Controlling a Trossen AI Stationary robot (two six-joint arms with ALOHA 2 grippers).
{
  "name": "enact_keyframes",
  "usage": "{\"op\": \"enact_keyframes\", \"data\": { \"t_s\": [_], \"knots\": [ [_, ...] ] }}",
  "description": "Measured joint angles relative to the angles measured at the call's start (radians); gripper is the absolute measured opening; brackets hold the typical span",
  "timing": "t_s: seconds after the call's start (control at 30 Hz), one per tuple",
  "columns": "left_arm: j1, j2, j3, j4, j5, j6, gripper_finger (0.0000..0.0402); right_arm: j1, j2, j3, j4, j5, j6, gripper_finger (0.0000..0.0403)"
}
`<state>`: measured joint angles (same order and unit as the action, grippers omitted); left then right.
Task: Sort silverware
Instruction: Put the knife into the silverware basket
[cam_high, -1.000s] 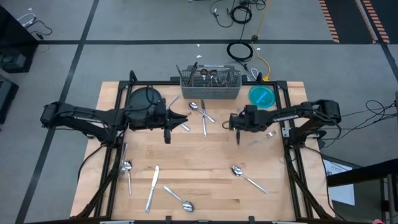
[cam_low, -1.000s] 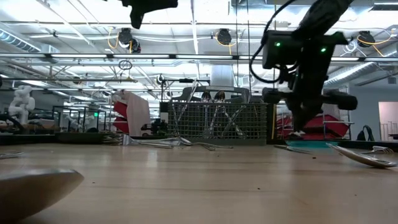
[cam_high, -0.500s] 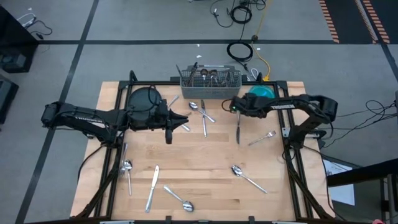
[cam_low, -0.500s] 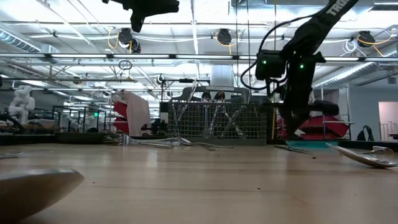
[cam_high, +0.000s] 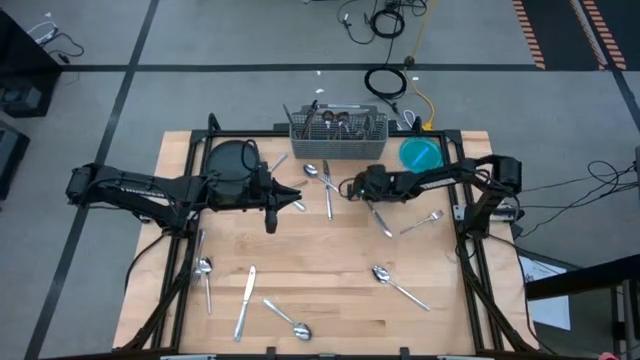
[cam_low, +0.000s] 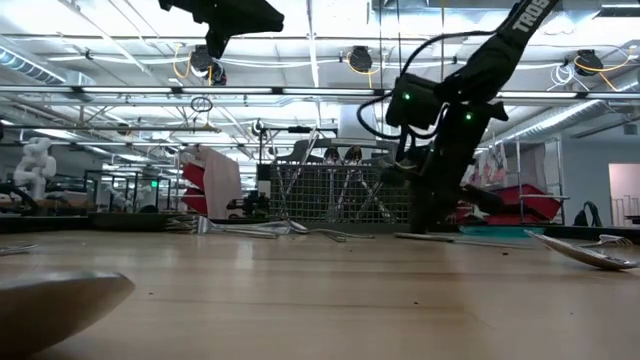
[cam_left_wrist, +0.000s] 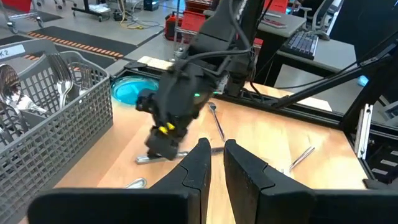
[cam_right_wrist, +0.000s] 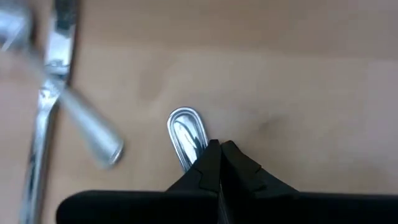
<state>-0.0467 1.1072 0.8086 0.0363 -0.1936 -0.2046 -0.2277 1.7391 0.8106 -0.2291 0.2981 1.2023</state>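
While our left gripper (cam_high: 269, 222) hangs over the table's (cam_high: 330, 280) left half with its fingers (cam_left_wrist: 198, 163) a narrow slit apart and nothing between them, our right gripper (cam_high: 352, 187) is low near the middle, pressed together on the handle end of a knife (cam_high: 381, 216). From that pinch the knife runs off toward 4 o'clock, slanting across the wood. In our right wrist view the rounded handle tip (cam_right_wrist: 186, 138) pokes out just past the closed fingertips.

At 12 o'clock of the table stands the caddy (cam_high: 338, 136), spoons and other handles upright in it. Just at 9 o'clock of our right gripper lie a knife (cam_high: 328, 196) and a spoon (cam_high: 324, 178), crossed and touching. A fork (cam_high: 422, 221) lies at 3 o'clock of the held knife. Toward 5 o'clock of the table rests a spoon (cam_high: 397, 284); toward 7 o'clock a knife (cam_high: 244, 302), another spoon (cam_high: 289, 320) and a further spoon (cam_high: 205, 280) lie apart. The dark plate (cam_high: 230, 160) sits at 10 o'clock, a blue dish (cam_high: 421, 155) at 2 o'clock.
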Motion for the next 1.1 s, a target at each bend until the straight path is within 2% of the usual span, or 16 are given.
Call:
{"op": "enact_keyframes", "data": {
  "t_s": [0.27,0.5,0.57,0.73,0.83,1.0,1.1],
  "knots": [
    [0.002,0.013,0.0,-0.003,-0.001,0.001,0.0052,0.14,0.004,0.061,-0.018,-0.044,-0.035,0.0],
    [0.002,0.092,0.0,0.001,0.02,-0.051,0.0052,0.236,0.025,0.137,-0.01,-0.055,-0.083,0.0],
    [0.002,0.126,0.0,0.012,0.066,-0.051,0.0052,0.27,0.033,0.171,-0.035,-0.006,-0.104,0.0],
    [0.0,0.236,-0.001,0.002,0.092,-0.044,0.0052,0.332,-0.021,0.278,-0.308,0.302,0.062,0.0],
    [0.009,0.315,-0.001,0.089,0.103,-0.018,0.005,0.334,-0.08,0.306,-0.485,0.33,0.081,0.0],
    [0.043,0.464,0.0,0.362,0.28,0.061,0.0013,0.387,-0.204,0.277,-0.648,0.336,0.172,0.0],
    [0.077,0.537,0.0,0.428,0.285,0.052,0.0007,0.451,-0.269,0.252,-0.752,0.37,0.28,0.0]
  ]
}}
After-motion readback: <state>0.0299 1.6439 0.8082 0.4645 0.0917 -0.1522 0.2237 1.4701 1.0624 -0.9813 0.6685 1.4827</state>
